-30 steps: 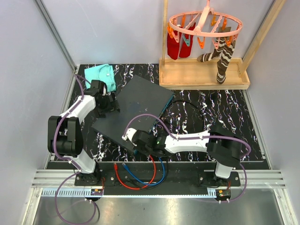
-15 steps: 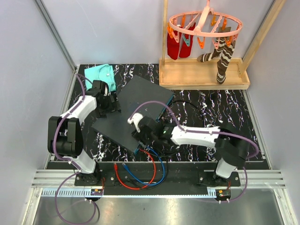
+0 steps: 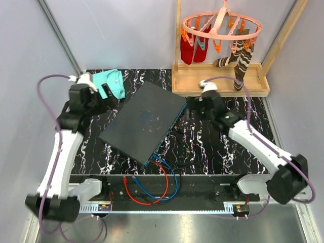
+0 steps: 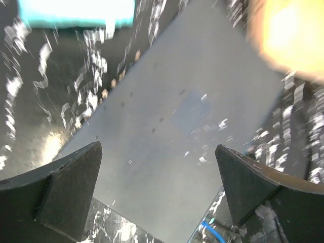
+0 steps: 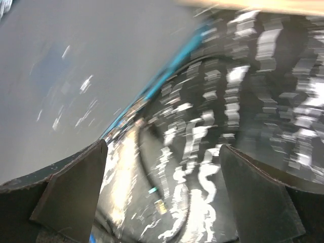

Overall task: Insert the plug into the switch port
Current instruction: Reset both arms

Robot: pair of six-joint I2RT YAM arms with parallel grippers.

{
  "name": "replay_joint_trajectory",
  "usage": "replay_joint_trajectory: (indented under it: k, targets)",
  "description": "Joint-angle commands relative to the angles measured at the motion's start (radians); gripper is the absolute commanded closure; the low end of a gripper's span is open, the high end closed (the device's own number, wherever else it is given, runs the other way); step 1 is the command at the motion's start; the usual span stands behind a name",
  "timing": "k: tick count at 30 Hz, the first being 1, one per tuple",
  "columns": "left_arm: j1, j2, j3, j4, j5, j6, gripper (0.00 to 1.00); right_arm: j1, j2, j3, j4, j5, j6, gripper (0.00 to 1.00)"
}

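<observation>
The switch (image 3: 144,121) is a flat dark grey box lying at an angle mid-table, its teal port edge (image 3: 167,134) facing right and near. Red and blue cables (image 3: 152,179) run up to the near end of that edge. A plug (image 3: 151,162) sits against the edge there; how deep it sits is too small to tell. My left gripper (image 3: 105,92) hangs open above the switch's far-left side, the grey top (image 4: 167,126) showing between its fingers. My right gripper (image 3: 191,110) is open and empty by the switch's far-right corner. Its blurred wrist view shows the teal edge (image 5: 167,66).
A folded teal cloth (image 3: 109,83) lies at the back left, close to the left gripper. A wooden rack (image 3: 220,81) with hanging socks stands at the back right. A black cable (image 3: 195,147) loops on the marbled mat to the right of the switch.
My right gripper has opened and swung from the switch's near corner to its far-right corner. The left arm has lifted off the switch's left edge and pulled back to the left.
</observation>
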Motion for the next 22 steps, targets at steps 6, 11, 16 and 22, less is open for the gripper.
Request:
replay_joint_trajectory:
  k: [6, 11, 16, 22]
  targets:
    - [-0.004, -0.452, 0.022, -0.01, -0.297, -0.059, 0.01, -0.145, -0.29, 0.083, -0.058, 0.377, -0.055, 0.0]
    - [-0.004, -0.549, 0.072, -0.026, -0.409, -0.016, 0.01, -0.145, -0.378, 0.078, 0.059, 0.47, -0.156, 0.0]
    - [-0.018, -0.543, 0.108, -0.041, -0.443, -0.005, 0.01, -0.145, -0.442, 0.063, 0.143, 0.522, -0.23, 0.0]
    - [-0.048, -0.526, 0.118, -0.026, -0.443, 0.001, 0.01, -0.145, -0.485, 0.049, 0.175, 0.559, -0.256, 0.0]
